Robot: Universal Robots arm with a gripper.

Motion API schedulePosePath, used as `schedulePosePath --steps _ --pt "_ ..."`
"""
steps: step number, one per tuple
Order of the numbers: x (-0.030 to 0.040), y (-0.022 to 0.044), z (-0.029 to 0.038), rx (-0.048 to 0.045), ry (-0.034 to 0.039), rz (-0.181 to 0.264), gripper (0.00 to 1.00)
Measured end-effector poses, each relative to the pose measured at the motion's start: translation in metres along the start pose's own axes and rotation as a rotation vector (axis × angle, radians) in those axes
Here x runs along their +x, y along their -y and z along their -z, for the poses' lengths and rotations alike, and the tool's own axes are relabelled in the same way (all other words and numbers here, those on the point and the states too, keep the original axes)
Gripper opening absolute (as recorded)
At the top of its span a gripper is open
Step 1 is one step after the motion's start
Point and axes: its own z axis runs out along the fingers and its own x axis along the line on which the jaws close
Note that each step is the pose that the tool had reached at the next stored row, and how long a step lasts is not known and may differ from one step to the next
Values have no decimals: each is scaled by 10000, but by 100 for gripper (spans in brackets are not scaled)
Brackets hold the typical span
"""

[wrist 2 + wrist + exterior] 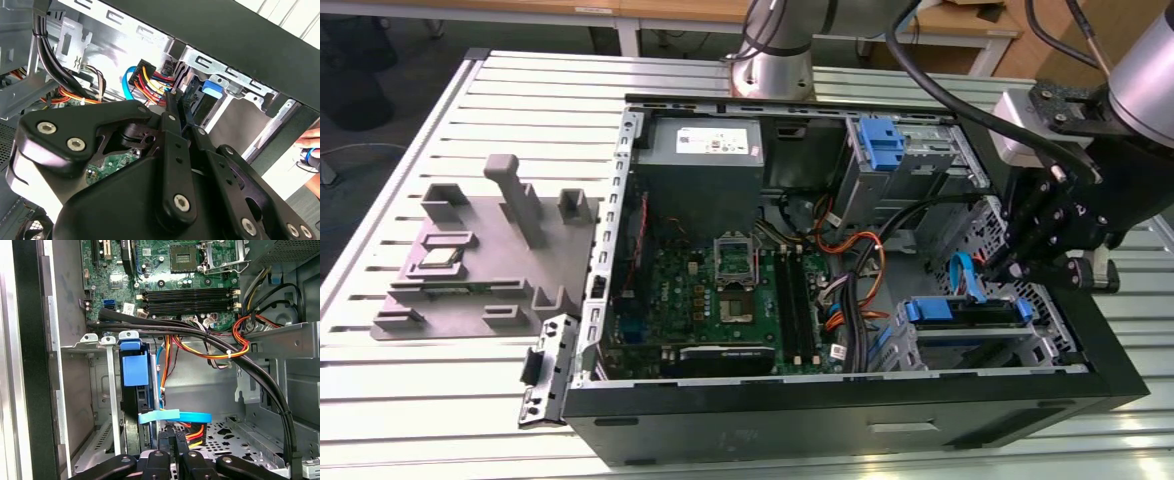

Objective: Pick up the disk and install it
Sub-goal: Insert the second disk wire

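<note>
Black gripper (175,107) linkage is closest to the lens in the second wrist view, with the fingers running up together toward a bundle of red, yellow and orange cables (152,82). Fingers look narrow, close together at the tips; can't tell if they pinch anything. In the first wrist view the fingertips (167,437) sit just below a light blue flat cable (175,416) and beside red-yellow wires.

Disk (134,400) stands on edge in the drive cage (107,390), its blue carrier tab facing up out of the bay; only the edge shows, label not visible. In the exterior view the disk (967,312) lies in the lower bay at the case corner on the exterior view's right, with the gripper (1007,268) just above and beside it. Contact between gripper and disk can't be made out.

Open PC case (854,400) lies on its side on a slatted metal table (400,410). Motherboard (720,300) with empty CPU socket and RAM slots is in the middle, grey power supply (704,148) at the far end. A second blue bracket (883,145) sits in the upper bay. Grey fixture block (480,255) rests on the table at the exterior view's left, right beside the case. Someone's fingers (311,147) show past the case edge in the second wrist view.
</note>
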Motion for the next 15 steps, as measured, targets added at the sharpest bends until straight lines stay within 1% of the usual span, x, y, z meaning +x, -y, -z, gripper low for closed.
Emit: schedulePosePath --steps 7,11,12,14,15 --pt "14 4 -3 -17 7 360 16" --pt "44 8 -4 -23 3 467 16" --pt "52 9 -3 -22 -24 485 16" --pt "62 10 -5 -14 -154 517 16" --pt "67 11 -8 -5 -187 539 16"
